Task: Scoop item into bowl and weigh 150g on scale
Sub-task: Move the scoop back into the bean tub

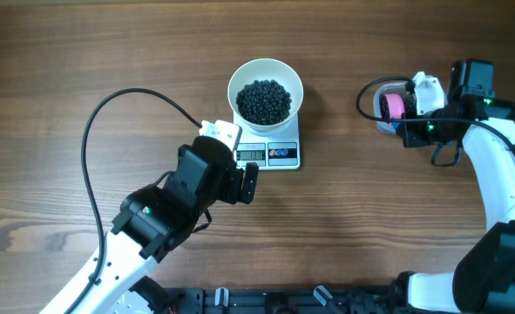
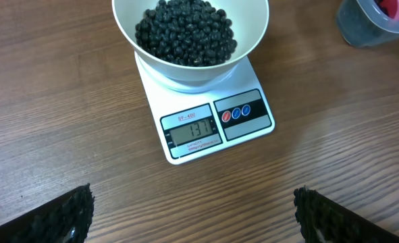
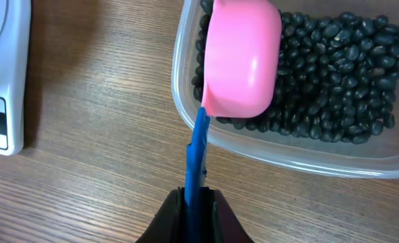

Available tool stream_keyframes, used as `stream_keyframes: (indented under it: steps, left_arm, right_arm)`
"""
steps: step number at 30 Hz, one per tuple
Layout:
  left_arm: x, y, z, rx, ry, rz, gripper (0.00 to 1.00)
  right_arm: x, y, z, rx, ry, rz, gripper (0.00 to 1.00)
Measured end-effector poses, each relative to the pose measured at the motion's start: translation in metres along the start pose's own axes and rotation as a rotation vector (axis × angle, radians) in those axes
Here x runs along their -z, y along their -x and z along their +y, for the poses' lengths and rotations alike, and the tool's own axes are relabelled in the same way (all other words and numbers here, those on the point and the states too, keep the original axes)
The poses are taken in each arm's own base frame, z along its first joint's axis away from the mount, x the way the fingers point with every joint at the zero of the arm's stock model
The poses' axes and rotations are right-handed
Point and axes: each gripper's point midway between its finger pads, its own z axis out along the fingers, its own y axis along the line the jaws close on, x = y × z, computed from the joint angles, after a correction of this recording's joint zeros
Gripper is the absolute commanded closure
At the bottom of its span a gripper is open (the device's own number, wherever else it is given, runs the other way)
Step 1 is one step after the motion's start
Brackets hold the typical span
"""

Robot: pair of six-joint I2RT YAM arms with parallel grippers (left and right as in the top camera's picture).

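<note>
1. Your right claw [image 3: 198, 202] only shows properly in its own wrist view. The jaws are pinched tight on the thin blue handle [image 3: 198, 145] of a pink scoop [image 3: 243, 57]. From overhead you just get a pink blob by the arm and no grip detail.
2. The scoop sits over the left end of a clear tub [image 3: 184, 101] full of black beans [image 3: 334, 74]. Its back faces the camera, so you can't tell whether it's loaded.
3. The same view catches a white corner of the scale [image 3: 3, 81] at the left edge, apart from the tub.
4. Your left claw [image 2: 192, 223] is spread wide and holds nothing. The ribbed fingertips [image 2: 64, 216] frame bare bench [image 2: 44, 101] just in front of the scale.
5. Only the left wrist view lets you read the display [image 2: 194, 130], which says 137. Overhead it's too small to make out.
6. The white bowl [image 2: 128, 34] sits on the scale's platform with a bean heap [image 2: 185, 30] inside, below the rim.
7. Overhead gives you the layout. The scale and bowl are mid-bench, the tub is well apart on the right, and a black cable [image 1: 109, 109] loops across the wood on the left.
</note>
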Motion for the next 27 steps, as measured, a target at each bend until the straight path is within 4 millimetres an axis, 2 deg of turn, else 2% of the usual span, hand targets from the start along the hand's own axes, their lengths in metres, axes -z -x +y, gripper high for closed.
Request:
stream_keyframes:
  steps: [5,17,27]
  left_arm:
    - [0.0,0.0,0.0,0.0,0.0,0.0,0.0]
    - [0.0,0.0,0.0,0.0,0.0,0.0,0.0]
    - [0.0,0.0,0.0,0.0,0.0,0.0,0.0]
  right_arm:
    - [0.006,-0.001,-0.008,-0.064,0.065,-0.036,0.96]
    - [0.009,0.003,-0.007,-0.112,0.156,-0.081,0.96]
    - [0.022,0.003,-0.026,-0.231,0.219,-0.152,0.96]
